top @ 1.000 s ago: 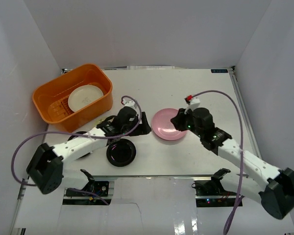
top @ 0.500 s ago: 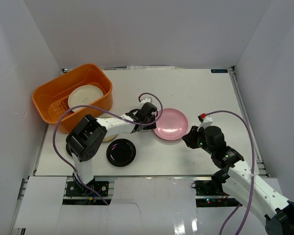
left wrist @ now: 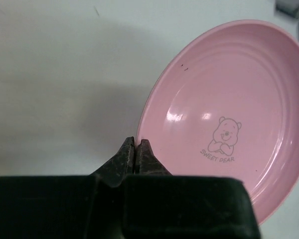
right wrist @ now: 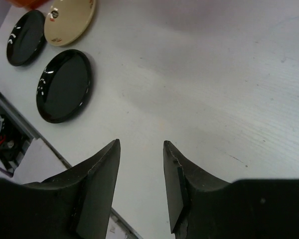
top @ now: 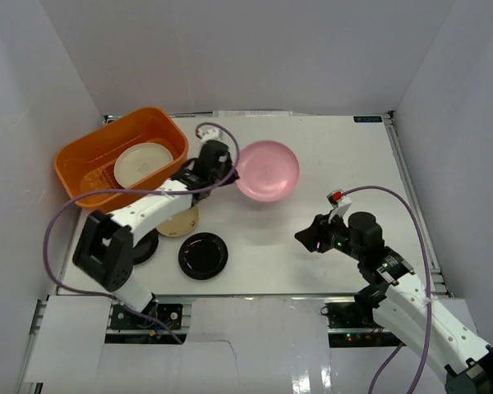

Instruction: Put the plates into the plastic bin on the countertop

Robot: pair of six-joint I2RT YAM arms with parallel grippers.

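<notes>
Our left gripper has its 2 fingertips pressed together on the rim of the pink plate, pinching it at the near edge. The plate sticks out beyond the fingers, tilted, its bear print facing the wrist camera. It seems to be clear of the countertop. From above, the plate sits just right of the bin, not yet over it.

The right gripper is spread and holds nothing, hovering over bare countertop well apart from the plate.

We judge the plate to be light, stiff and glossy, probably hard plastic. It won't bend, but it can slide or swing in a 1-edge pinch. The rim is the only place to take hold of it, and tilting it further risks a slip.

1 cream plate already lies in the bin. 2 black plates and a tan plate wait on the countertop in front of it.
</notes>
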